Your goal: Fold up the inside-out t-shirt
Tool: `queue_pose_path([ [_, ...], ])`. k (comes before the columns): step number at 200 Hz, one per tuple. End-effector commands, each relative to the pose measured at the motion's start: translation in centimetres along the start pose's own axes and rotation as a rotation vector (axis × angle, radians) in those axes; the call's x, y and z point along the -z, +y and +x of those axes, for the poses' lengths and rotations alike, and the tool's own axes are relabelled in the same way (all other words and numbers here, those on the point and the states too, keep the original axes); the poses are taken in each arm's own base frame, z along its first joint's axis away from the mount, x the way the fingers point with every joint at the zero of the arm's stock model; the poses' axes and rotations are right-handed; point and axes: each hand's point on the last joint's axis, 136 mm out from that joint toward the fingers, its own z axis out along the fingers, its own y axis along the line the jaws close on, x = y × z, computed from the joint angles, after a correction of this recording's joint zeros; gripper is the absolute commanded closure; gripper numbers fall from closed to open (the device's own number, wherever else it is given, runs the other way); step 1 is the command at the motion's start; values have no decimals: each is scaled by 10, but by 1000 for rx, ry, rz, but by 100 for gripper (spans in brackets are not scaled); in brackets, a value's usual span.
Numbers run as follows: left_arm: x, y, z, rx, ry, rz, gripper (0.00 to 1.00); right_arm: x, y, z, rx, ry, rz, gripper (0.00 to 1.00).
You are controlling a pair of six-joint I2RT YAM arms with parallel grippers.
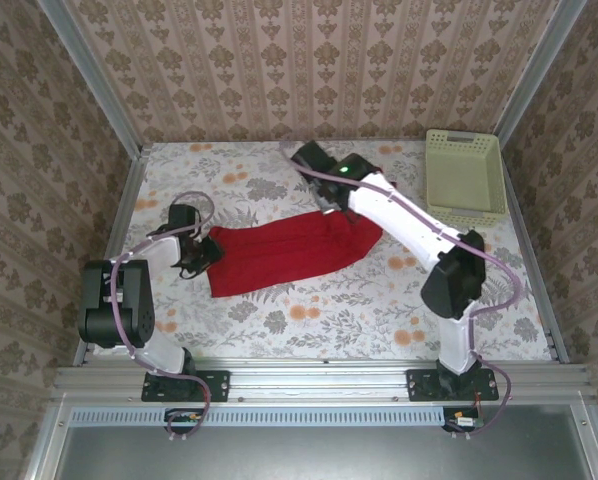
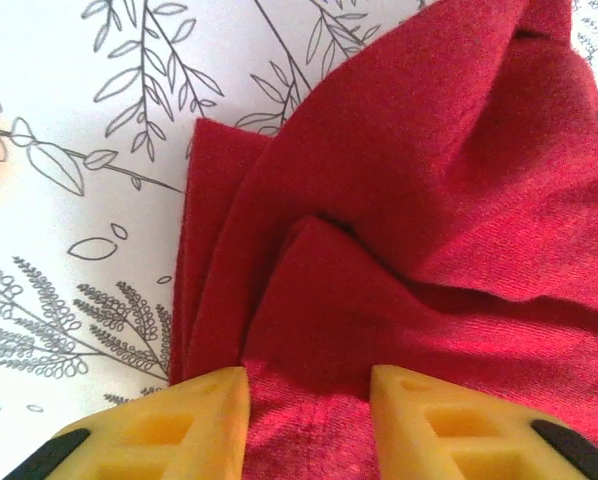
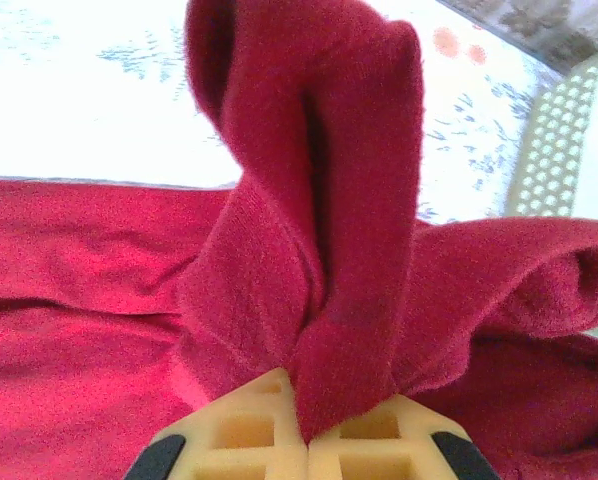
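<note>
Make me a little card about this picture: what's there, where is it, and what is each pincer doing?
Cloth: red t-shirt, bunched in a long strip across the flowery table
Left pincer: open, fingers apart over the shirt's left end
Right pincer: shut on a pinched-up fold at the shirt's right end
Basket: pale basket in the far right corner, apart from the shirt
Folding: not tidy yet, cloth is rumpled

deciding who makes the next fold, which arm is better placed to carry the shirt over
Probably right: the right fingers are shut on a raised fold of the t-shirt, while the left fingers stand open over its other end.
</note>
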Motion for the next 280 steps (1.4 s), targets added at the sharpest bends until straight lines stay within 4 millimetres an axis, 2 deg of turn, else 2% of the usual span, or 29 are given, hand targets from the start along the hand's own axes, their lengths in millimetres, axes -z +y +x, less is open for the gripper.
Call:
queue_pose_path([
  [1, -10, 1, 10, 21, 16, 30, 66, 11, 34, 7, 20, 51, -8, 100],
  [45, -16, 5, 25, 43, 19, 60, 69, 24, 126, 2, -41, 73, -208, 100],
  [74, -18, 8, 34, 61, 15, 83, 69, 23, 172, -3, -126, 85, -350, 100],
  [106, -21, 12, 43, 70, 23, 93, 70, 22, 203, -10, -174, 92, -448, 100],
  [154, -24, 15, 50, 69, 27, 101, 70, 24, 248, -6, -188, 133, -595, 100],
  [167, -22, 15, 50, 68, 25, 103, 70, 25, 255, -8, -195, 135, -631, 88],
  [184, -16, 15, 49, 69, 16, 100, 68, 33, 249, -18, -185, 108, -648, 68],
  [211, 7, 29, 45, 94, -5, 47, 58, 59, 207, -34, -150, 41, -606, 43],
  [220, 17, 35, 43, 102, -23, 30, 55, 66, 187, -35, -129, 21, -563, 38],
  [231, 33, 39, 39, 87, -60, -8, 53, 71, 161, -34, -92, 1, -487, 36],
  [242, 51, 38, 35, 44, -105, -53, 50, 67, 134, -27, -60, -6, -379, 35],
  [254, 71, 26, 30, -34, -156, -76, 46, 59, 108, -17, -23, -4, -279, 35],
  [280, 101, -30, 29, -235, -210, -51, 38, 33, 71, 13, -61, 28, -213, 32],
])
